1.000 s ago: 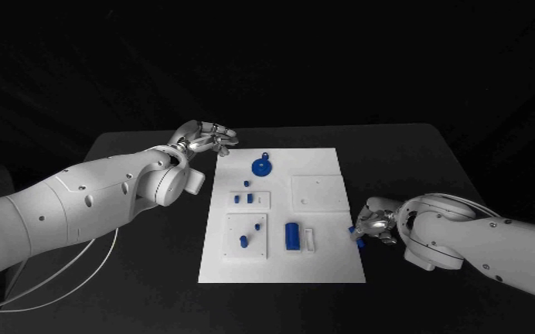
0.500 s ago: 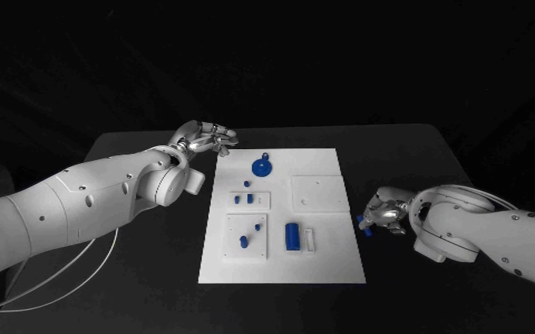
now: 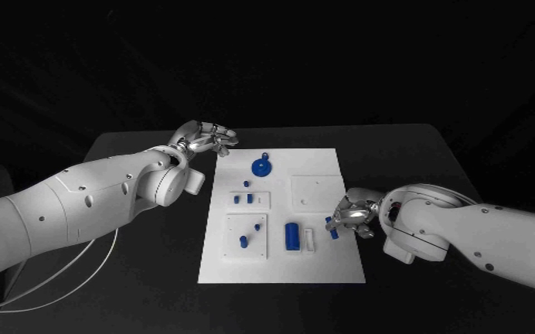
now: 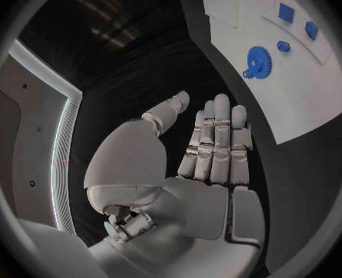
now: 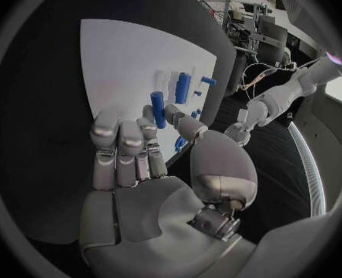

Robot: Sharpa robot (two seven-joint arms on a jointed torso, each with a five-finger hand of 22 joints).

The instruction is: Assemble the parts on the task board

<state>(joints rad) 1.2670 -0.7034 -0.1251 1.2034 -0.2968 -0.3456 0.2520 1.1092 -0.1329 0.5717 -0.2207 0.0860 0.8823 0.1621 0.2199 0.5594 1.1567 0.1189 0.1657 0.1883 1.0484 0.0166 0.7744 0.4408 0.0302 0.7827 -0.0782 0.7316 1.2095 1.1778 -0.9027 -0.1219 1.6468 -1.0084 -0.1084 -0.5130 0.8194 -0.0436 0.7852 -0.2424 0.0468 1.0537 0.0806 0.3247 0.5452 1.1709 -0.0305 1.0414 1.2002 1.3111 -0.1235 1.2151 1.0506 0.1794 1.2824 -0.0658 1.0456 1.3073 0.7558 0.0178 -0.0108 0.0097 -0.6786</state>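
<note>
The white task board [image 3: 323, 260] lies mid-table with a blue gear [image 3: 261, 167], a blue cylinder [image 3: 292, 235] and several small blue pegs in its blocks. My right hand [image 3: 352, 219] hovers over the board's right edge, beside the cylinder. It pinches a short blue peg [image 5: 158, 109] between thumb and fingers, and the peg's blue tip [image 3: 331, 223] peeks out under the hand. My left hand [image 3: 205, 136] hangs off the board's far left corner, holding nothing. Its fingers [image 4: 216, 143] are stretched out, with the gear [image 4: 256, 60] beyond them.
Bare black table [image 3: 413, 156] surrounds the board on all sides. A raised white square block [image 3: 320, 192] sits just beyond my right hand. My left arm [image 3: 100, 195] stretches along the table's left side.
My right hand has travelled left with the blue peg, from the black table by the board's right edge to over that edge. The left hand has stayed put.
</note>
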